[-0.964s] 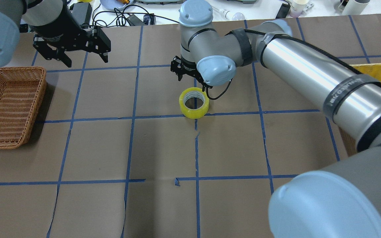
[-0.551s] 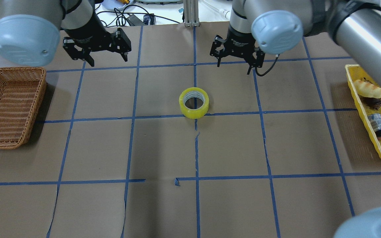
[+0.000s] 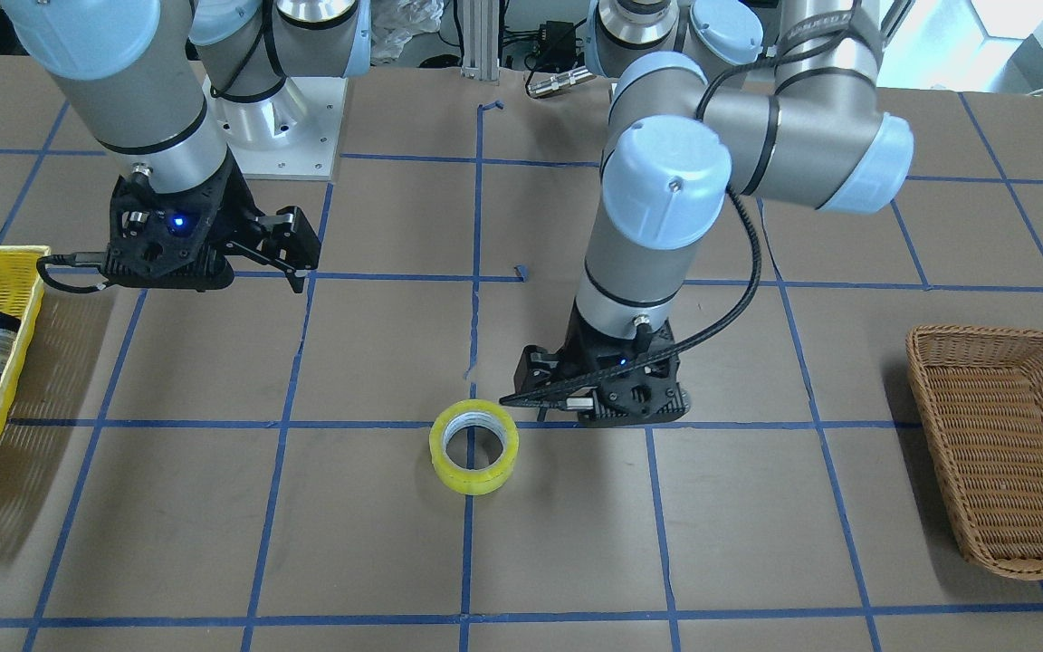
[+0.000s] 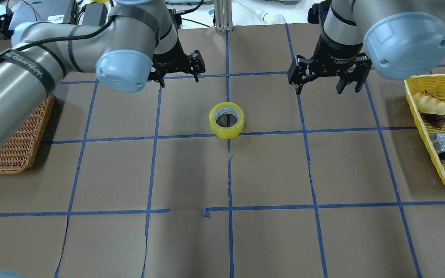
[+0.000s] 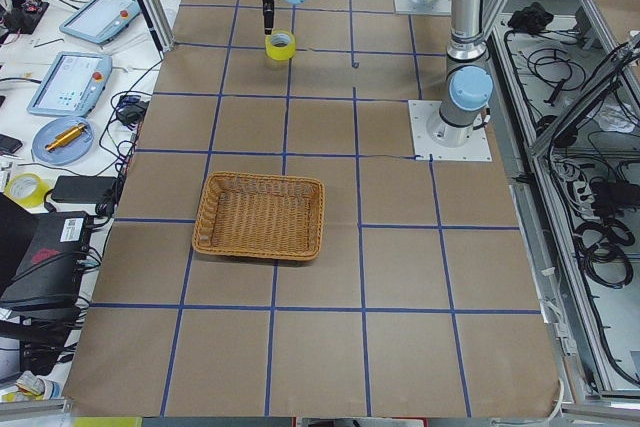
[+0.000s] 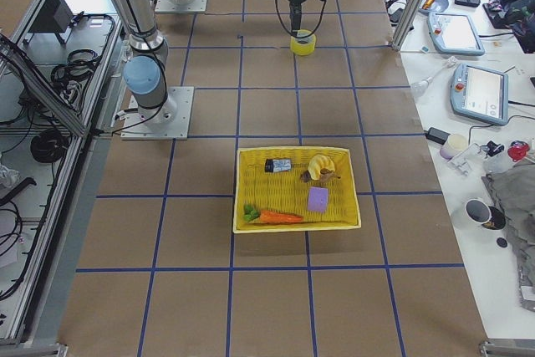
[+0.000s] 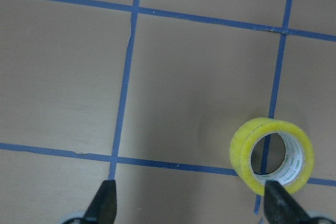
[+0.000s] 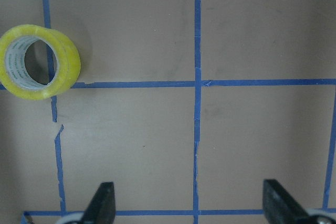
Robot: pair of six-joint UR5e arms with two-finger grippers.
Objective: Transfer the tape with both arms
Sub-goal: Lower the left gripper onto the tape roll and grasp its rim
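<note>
Catching in the right-side view what the overhead cuts off: the whole yellow tray point(image 6: 251, 181), with a carrot point(image 6: 276, 217), a purple block point(image 6: 318, 198), a dark bottle point(image 6: 278, 165) and a bread-like piece point(image 6: 318, 166) inside. Getting from the front-facing camera the full wicker basket point(image 3: 997, 444), half hidden under the left arm from overhead. And from the left wrist camera, the close-up: tape point(image 7: 272, 155) right ahead of one fingertip point(image 7: 278, 205), close to it, not between the two. Bright yellow roll, pale inner ring with faint print, lying flat with its hole up. Sitting right on a crossing of the blue grid lines point(image 4: 230, 177) at the middle of the brown table point(image 4: 191, 173), free of both grippers. On to the arms: left arm point(image 4: 33, 77) reaching long across from the overhead's left, wrist bent down. Left gripper point(image 4: 179, 78) pointing at the table just beyond and beside the tape, fingers spread wide, nothing held. Right arm point(image 4: 342, 34) standing over the far right square, right gripper point(image 4: 327, 88) hanging straight down, well apart from the roll. Fingers there likewise spread wide and empty, tape only in the upper left corner of that wrist view.
</note>
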